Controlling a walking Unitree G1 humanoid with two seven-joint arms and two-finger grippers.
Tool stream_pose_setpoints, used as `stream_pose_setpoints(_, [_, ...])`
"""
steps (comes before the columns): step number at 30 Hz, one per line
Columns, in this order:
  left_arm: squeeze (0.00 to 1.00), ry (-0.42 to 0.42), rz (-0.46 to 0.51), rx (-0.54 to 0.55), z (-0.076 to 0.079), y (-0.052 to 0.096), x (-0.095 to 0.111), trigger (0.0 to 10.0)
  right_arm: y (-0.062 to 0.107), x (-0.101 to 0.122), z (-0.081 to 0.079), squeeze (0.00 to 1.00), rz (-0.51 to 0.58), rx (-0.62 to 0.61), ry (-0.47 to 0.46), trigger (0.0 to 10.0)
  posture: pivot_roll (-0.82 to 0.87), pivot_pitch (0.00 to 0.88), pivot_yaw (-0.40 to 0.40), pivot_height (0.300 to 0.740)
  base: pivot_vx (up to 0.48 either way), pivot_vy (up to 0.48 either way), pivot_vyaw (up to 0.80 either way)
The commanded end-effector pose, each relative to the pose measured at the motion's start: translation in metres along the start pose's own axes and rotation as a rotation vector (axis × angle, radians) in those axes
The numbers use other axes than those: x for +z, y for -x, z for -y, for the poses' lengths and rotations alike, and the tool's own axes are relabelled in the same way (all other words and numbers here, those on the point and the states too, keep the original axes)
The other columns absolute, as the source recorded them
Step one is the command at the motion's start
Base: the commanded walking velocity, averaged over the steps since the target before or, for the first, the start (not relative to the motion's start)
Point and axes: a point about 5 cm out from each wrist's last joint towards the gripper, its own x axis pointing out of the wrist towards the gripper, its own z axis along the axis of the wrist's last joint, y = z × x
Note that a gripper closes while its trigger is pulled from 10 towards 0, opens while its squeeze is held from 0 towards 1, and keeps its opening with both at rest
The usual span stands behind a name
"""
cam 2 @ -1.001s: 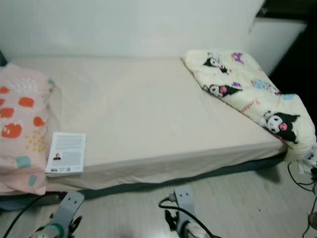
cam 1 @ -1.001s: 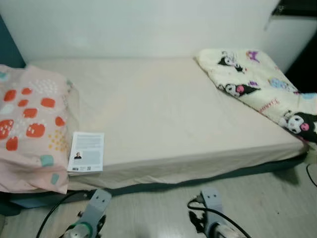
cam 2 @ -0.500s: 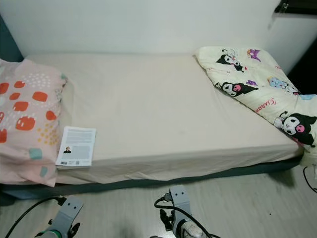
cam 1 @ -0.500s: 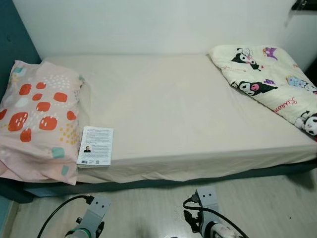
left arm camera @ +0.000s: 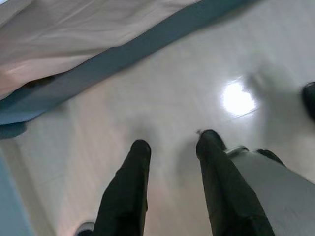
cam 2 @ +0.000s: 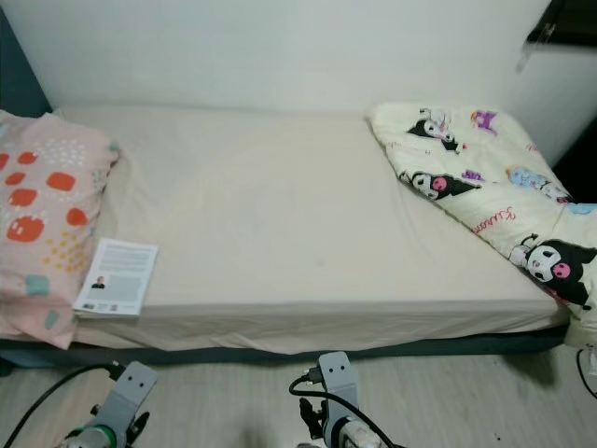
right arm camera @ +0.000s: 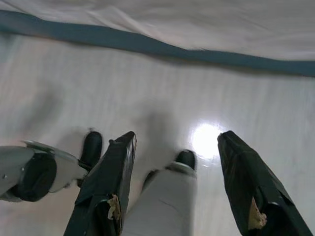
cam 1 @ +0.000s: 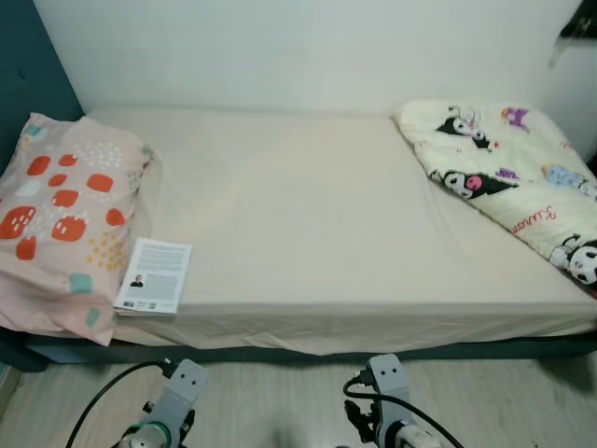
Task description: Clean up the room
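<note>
Lying at the front left edge of the bed (cam 1: 308, 215), a book (cam 1: 154, 287) rests back cover up on the cream sheet, its left side touching the pink pillow (cam 1: 61, 219) with red and orange blotches. The pillow sits at the bed's left end beside a teal wall (cam 1: 37, 65). At the right end a cream blanket (cam 1: 508, 173) printed with cartoon characters is bunched up and spills over the front right corner. The middle of the mattress is bare sheet, with a dark teal base showing under its front hem.

Both arms hang low over the pale floor (right arm camera: 162, 93) in front of the bed, well short of the book. The left gripper (left arm camera: 172, 147) points down at the floor with its two black fingers apart and nothing between them; the book lies up on the mattress, above and ahead of it, slightly to its left. The right gripper (right arm camera: 174, 147) likewise hangs over the floor near the bed's base, fingers spread wide and empty, farther from the book, which lies well off to its left.
</note>
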Motion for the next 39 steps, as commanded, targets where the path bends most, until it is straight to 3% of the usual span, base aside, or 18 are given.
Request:
stream_pose_setpoints(1, [0.0, 0.003, -0.012, -0.012, -0.001, 0.002, -0.007, 10.0, 0.001, -0.003, 0.003, 0.0, -0.012, -0.013, -0.004, 10.0, -0.07, 0.0, 0.028, 0.74, 0.0, -0.48, 0.0])
stream_pose_setpoints(8, [0.0, 0.003, -0.021, -0.01, -0.003, 0.004, -0.012, 10.0, 0.001, -0.003, 0.003, 0.0, -0.011, -0.013, -0.003, 10.0, -0.07, 0.0, 0.028, 0.74, 0.0, -0.48, 0.0])
stream_pose_setpoints(23, [0.0, -0.006, -0.022, -0.027, 0.01, 0.001, -0.006, 10.0, 0.001, -0.003, 0.0, 0.0, -0.01, -0.011, -0.007, 10.0, -0.07, 0.0, 0.037, 0.74, 0.0, -0.413, 0.0])
stream_pose_setpoints(39, [0.0, -0.017, -0.025, -0.029, 0.008, 0.002, -0.009, 10.0, 0.001, -0.004, -0.001, 0.0, -0.01, -0.011, -0.007, 10.0, -0.07, 0.0, 0.04, 0.74, 0.0, -0.34, 0.0])
